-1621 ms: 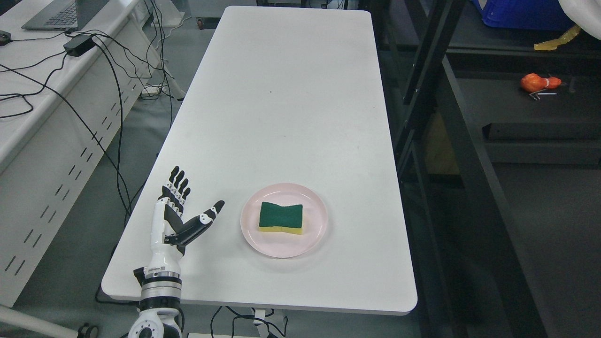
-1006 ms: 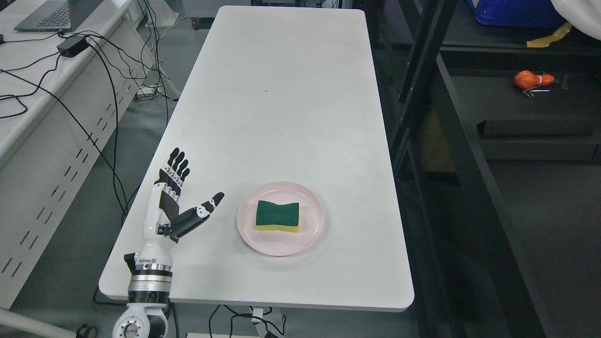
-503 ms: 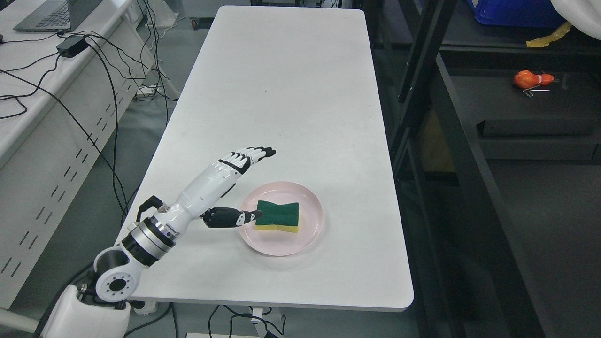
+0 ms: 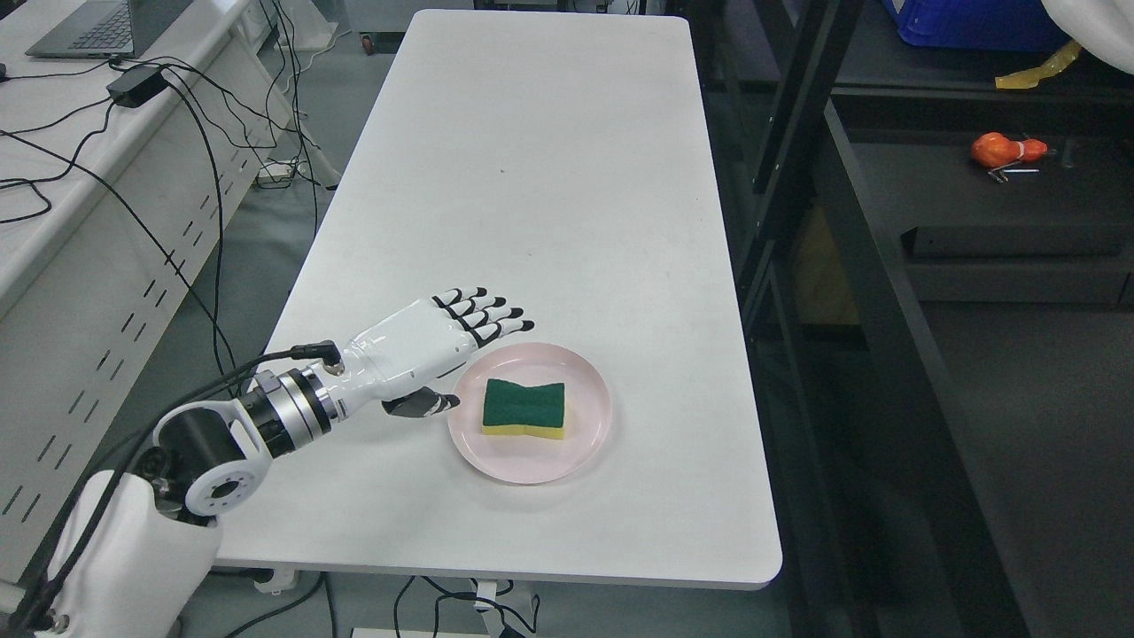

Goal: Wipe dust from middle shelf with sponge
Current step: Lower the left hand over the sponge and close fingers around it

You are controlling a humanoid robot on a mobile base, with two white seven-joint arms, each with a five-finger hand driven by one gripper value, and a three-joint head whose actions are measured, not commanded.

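Fingers (image 4: 483, 321) of the left hand (image 4: 425, 341) were spread, empty, beside the sponge (image 4: 524, 408); soft, light, probably best pinched across its narrow waist.

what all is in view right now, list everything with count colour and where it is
sponge: 1, green top on a yellow base, lying flat on the plate
plate: 1, pale pink, near end of the table
table: 1, white, running down the middle of the view
shelf rack: 1, black, right of the table
orange object: 1, on a rack shelf, upper right
blue bin: 1, top right, partly cut off
side desk: 1, white, at left
laptop: 1, grey, on the side desk, top left
power adapter: 1, black, on the side desk with black cables
left hand: 1, white and black, fingers spread, beside the plate's left rim, holding nothing
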